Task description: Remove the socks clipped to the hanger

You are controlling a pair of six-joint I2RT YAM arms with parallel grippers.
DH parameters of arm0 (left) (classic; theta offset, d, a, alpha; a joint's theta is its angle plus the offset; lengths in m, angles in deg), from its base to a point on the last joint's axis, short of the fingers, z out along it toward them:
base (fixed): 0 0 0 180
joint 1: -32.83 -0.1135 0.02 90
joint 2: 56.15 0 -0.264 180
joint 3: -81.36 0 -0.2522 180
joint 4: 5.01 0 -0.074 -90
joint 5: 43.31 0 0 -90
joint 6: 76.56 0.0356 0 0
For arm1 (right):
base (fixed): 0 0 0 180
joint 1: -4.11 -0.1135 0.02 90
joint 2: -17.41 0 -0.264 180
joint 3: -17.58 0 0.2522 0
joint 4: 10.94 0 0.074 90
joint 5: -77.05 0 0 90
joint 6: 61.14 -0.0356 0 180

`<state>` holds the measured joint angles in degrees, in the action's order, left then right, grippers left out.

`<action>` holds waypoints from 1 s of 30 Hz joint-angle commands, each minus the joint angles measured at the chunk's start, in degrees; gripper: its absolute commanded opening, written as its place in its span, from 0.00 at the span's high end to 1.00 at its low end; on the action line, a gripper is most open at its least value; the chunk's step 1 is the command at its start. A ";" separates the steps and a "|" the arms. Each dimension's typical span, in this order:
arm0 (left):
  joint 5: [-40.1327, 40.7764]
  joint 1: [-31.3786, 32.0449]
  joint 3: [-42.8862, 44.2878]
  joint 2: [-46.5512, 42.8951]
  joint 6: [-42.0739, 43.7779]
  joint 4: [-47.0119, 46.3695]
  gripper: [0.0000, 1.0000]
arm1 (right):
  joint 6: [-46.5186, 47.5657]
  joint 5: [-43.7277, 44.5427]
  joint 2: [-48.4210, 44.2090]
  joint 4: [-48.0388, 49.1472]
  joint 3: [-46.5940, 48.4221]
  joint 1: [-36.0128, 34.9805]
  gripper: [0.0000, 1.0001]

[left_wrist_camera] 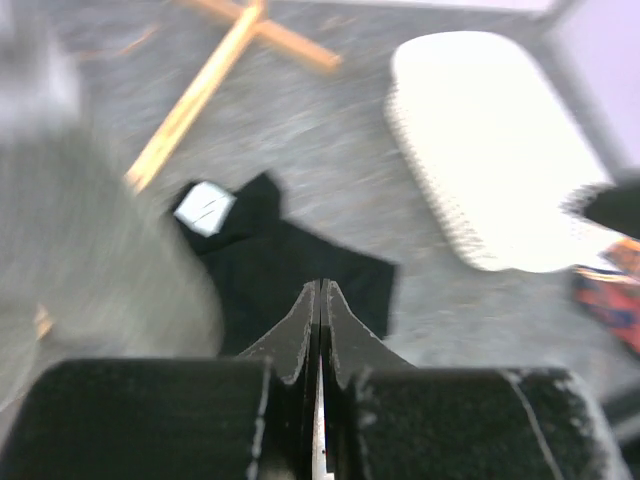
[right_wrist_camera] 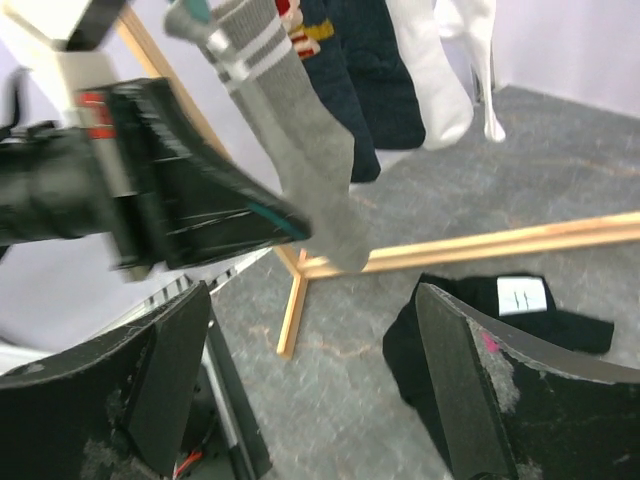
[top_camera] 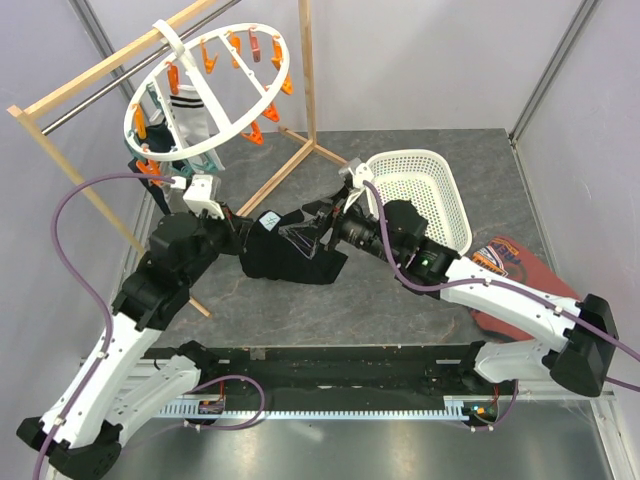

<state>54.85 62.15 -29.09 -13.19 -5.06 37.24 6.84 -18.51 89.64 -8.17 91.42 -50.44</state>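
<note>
The round white hanger [top_camera: 262, 100], fringed with orange pegs, hangs on the wooden rail at the back left. Socks are clipped under it: a white one with black stripes [top_camera: 188, 112], a grey one with white stripes [right_wrist_camera: 312, 150], a dark navy one [right_wrist_camera: 372, 85] and a plain white one [right_wrist_camera: 436, 85]. My left gripper [left_wrist_camera: 321, 290] is shut with nothing between its fingers. It sits just beside the hanging grey sock [left_wrist_camera: 90, 250], which is a blur at its left. My right gripper [right_wrist_camera: 315, 350] stands wide open and holds nothing, well above the table near the black garment.
A black garment [top_camera: 290, 255] with a white label lies on the grey table between the two grippers. The wooden rail frame [top_camera: 285, 170] has its feet on the table at the left. A white mesh basket [top_camera: 400, 157] stands at the right, with a red-brown printed shirt [top_camera: 510, 265] beside it.
</note>
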 commanded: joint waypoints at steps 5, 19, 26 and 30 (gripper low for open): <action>-17.04 -0.14 4.50 -2.70 -5.84 -1.16 0.98 | 11.02 3.18 7.13 8.69 2.85 -3.02 0.10; -2.63 -0.14 6.43 -8.49 -5.49 6.23 0.46 | 7.52 3.54 19.26 27.22 1.36 -6.36 0.11; 7.10 -0.14 7.05 -13.60 -4.97 8.15 0.21 | 4.62 3.72 29.53 37.16 6.27 -7.33 0.16; 14.59 -0.14 6.79 -16.32 -3.04 9.83 0.21 | 3.48 2.23 35.43 35.68 13.03 -7.95 0.20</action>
<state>59.23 62.15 -23.54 -27.41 -10.11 44.76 12.43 -14.57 120.90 22.54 96.75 -57.70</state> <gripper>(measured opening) 0.789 0.819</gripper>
